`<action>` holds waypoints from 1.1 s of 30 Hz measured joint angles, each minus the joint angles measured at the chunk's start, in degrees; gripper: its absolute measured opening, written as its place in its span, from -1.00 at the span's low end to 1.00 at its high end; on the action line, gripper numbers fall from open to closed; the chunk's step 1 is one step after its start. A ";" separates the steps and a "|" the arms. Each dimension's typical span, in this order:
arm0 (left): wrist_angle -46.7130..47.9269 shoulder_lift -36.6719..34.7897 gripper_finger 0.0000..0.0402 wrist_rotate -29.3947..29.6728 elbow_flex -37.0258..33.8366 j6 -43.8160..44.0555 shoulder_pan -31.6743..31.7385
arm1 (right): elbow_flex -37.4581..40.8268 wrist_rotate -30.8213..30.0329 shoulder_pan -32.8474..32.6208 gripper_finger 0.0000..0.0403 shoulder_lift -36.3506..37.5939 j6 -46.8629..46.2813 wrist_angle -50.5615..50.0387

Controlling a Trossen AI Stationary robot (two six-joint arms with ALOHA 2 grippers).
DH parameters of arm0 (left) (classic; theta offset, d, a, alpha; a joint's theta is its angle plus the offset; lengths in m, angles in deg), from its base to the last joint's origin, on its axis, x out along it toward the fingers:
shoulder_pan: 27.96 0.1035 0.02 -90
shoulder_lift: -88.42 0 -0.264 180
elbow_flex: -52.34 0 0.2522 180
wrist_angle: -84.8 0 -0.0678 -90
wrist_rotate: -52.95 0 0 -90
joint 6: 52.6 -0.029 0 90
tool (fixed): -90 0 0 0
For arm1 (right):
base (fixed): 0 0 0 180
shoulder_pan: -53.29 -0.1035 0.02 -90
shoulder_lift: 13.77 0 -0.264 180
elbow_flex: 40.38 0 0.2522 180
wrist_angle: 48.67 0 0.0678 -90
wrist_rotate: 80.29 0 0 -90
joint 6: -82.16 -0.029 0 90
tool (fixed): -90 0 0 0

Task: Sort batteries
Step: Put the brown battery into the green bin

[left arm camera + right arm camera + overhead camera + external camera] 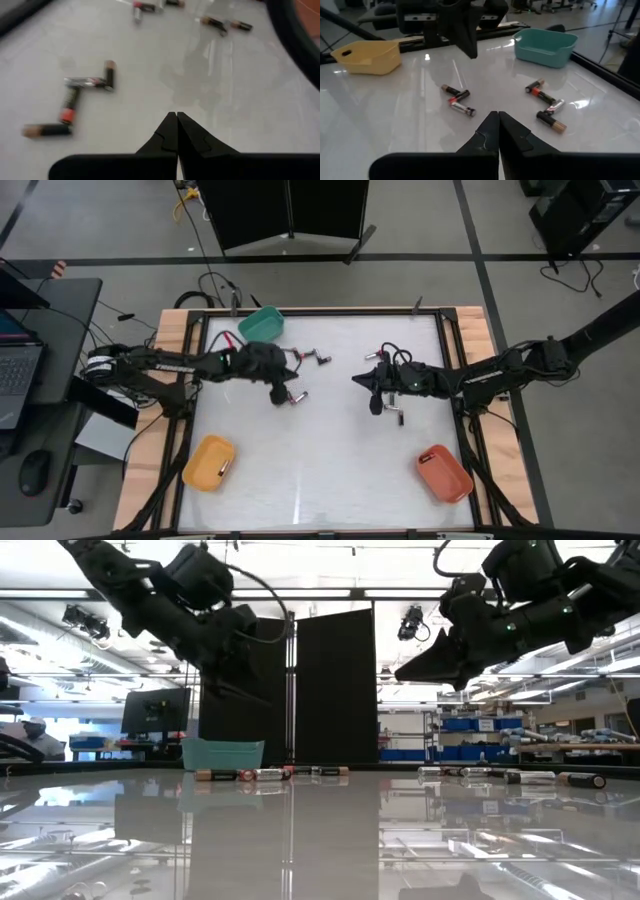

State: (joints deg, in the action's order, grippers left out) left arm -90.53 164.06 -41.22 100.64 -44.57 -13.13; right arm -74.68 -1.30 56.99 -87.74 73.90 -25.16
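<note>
Nearest the front edge of the white table (320,470), an orange bin (208,462) sits at the left corner with a small object inside, and a red bin (444,473) sits at the right corner.

Farther in, over the middle, the two arms reach toward each other. The left tool (176,120) hangs above the table with its fingers clenched together, grasping nothing. The right tool (498,120) is raised as well, its fingers pressed shut and empty.

The batteries (458,100) lie loose on the table in small clusters between and beneath the two tools. One group of three rests just beside the left tool; another group (312,357) lies a little farther back, nearer the green bin. More cells (397,416) lie under and just beside the right tool. In the low view they form a scattered row across the table.

At the far edge, left of centre, stands the green bin (261,326).
</note>
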 joint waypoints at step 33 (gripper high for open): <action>-27.36 0.07 -0.97 -5.42 -13.38 -5.57 7.58 | -36.40 9.15 14.35 -0.78 -11.45 8.49 -53.50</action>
State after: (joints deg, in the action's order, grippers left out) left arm -117.89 164.12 -46.64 87.27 -50.14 -5.55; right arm -111.08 7.84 71.34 -99.20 82.39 -78.65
